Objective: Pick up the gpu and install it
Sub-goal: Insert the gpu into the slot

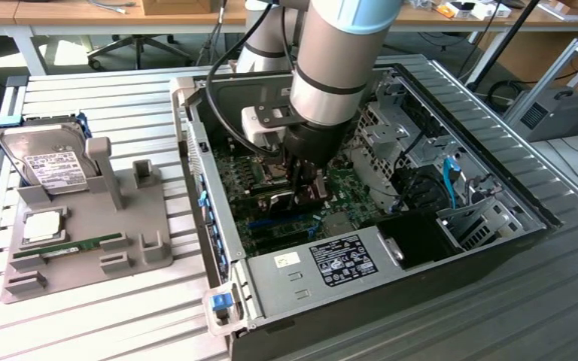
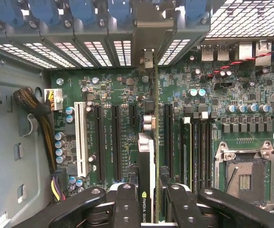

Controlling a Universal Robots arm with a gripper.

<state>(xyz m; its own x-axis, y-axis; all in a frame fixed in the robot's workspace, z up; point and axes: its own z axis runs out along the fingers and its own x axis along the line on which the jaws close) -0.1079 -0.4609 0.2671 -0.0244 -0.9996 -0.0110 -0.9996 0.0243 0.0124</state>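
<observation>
Leaves hard drive [image 1: 53, 164] and RAM stick [image 1: 68, 247] on the grey holder [image 1: 98, 218], exterior view's left. Clamps the gpu [image 2: 146, 156] edge-on in the part-closed gripper [image 2: 151, 202], low over the motherboard [image 2: 113, 90]. Looks mid-install, seemingly unseated; calls for card edge square to its slot.

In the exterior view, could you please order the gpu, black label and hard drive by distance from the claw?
1. gpu, gripped in the claw, inside the case.
2. black label, on the metal box nearby in the case.
3. hard drive, on the gray stand, exterior view's left.
</observation>
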